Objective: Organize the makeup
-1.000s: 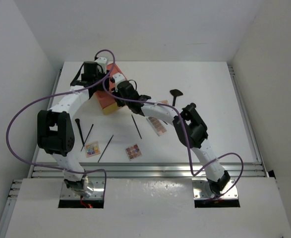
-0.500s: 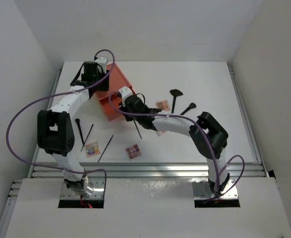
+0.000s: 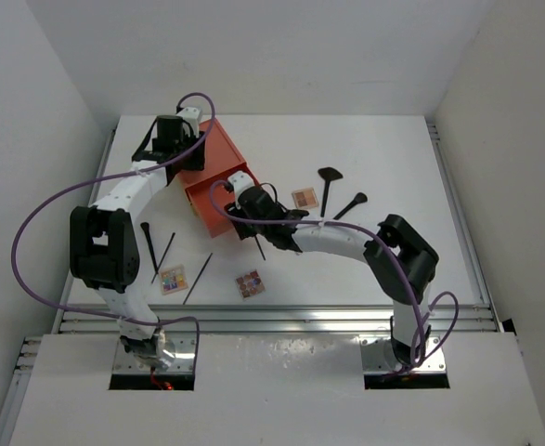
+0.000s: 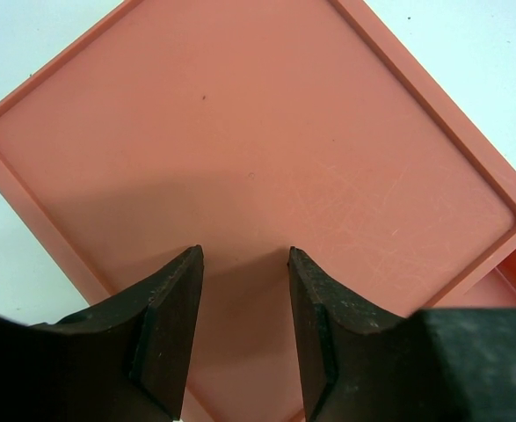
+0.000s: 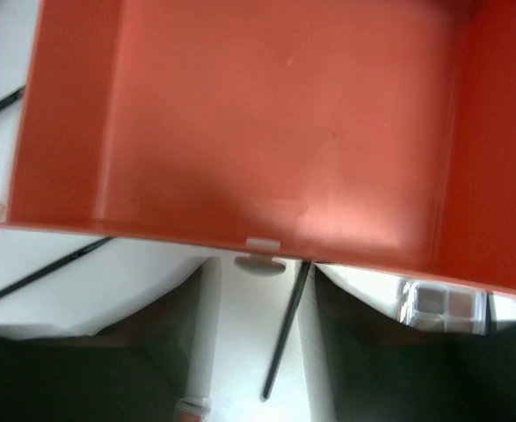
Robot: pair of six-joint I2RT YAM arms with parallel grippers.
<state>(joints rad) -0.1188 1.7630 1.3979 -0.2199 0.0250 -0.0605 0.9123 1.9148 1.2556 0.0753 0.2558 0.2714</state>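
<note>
Orange plastic drawer box (image 3: pixel 218 153) gapes empty, makeup (image 3: pixel 250 283) strewn around it. Left gripper (image 4: pixel 244 264), half-parted, should brace its lid; right gripper (image 5: pixel 259 272), parted and empty, best pinches the thin dark pencil (image 5: pixel 284 325) just before it.

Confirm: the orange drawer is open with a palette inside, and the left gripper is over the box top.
Wrong on one point: the open drawer is empty, per the right wrist view. The left gripper is over the box top.
</note>
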